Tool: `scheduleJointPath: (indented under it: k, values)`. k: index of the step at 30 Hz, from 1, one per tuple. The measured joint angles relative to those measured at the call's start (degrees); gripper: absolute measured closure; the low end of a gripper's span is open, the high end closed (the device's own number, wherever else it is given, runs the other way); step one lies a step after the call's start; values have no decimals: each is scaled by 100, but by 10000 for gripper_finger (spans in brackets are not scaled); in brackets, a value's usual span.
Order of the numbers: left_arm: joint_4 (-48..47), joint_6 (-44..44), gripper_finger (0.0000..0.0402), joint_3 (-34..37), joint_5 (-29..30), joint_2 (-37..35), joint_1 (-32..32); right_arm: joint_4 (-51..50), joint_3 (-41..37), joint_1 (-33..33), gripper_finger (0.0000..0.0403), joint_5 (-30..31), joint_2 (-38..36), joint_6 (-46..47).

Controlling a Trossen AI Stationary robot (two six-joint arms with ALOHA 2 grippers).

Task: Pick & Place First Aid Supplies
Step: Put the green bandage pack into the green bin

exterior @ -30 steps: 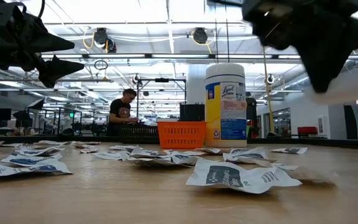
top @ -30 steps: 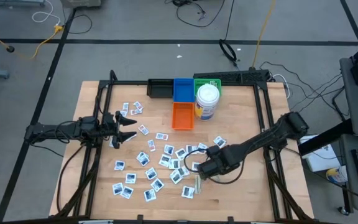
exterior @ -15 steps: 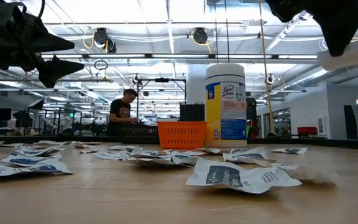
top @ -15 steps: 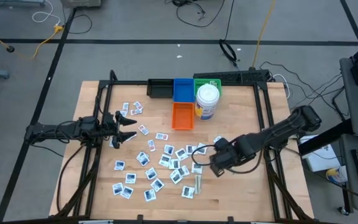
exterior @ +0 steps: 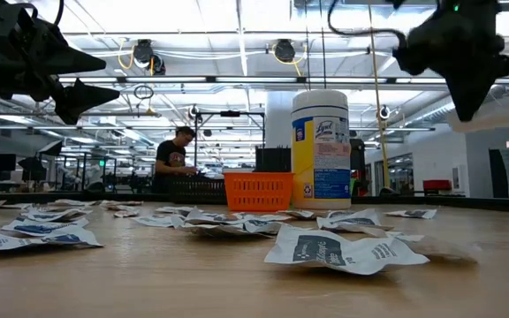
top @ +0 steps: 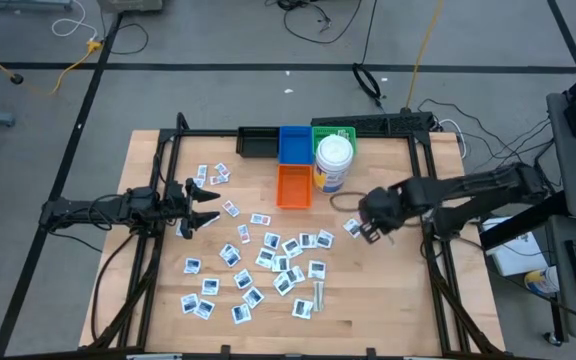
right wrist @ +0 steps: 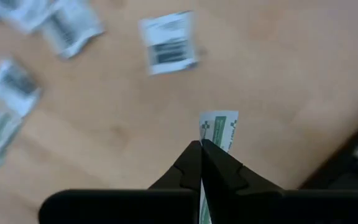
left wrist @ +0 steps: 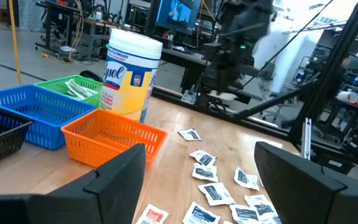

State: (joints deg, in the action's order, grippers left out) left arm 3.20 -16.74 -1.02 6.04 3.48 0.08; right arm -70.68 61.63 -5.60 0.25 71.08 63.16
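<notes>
right gripper (right wrist: 201,144): i see it pinching a strip (right wrist: 219,129) above the table (top: 398,290)
left gripper (top: 204,203): spread, idle over packets (top: 268,262)

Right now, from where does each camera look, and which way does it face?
High: overhead, facing down; both arms, orange basket.
Low: table height, facing across; wipes canister, right hand above.
Left wrist: over the table; own open left hand, basket, canister.
Right wrist: facing down; shut hand pinching a green-printed strip.
All but the right wrist share the canister.
</notes>
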Motion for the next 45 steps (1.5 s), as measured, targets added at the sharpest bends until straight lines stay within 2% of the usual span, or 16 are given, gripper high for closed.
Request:
scheduleJointPath:
  k: [10,19,25,35,45]
  values:
    - [0,-1,96,2,0,0,0,3,-769,2022,403,-4,-689,-1060]
    - [-2,0,96,2,0,1,0,140,-801,4019,403,-14,-663,-1963]
    - [-2,-2,96,1,0,0,0,403,-801,5003,403,-28,-497,-2252]
    - [-1,-2,96,0,0,0,0,701,-710,6115,403,-44,182,-2665]
    - [-2,-1,96,0,0,1,0,985,909,6410,403,-55,1857,-3275]
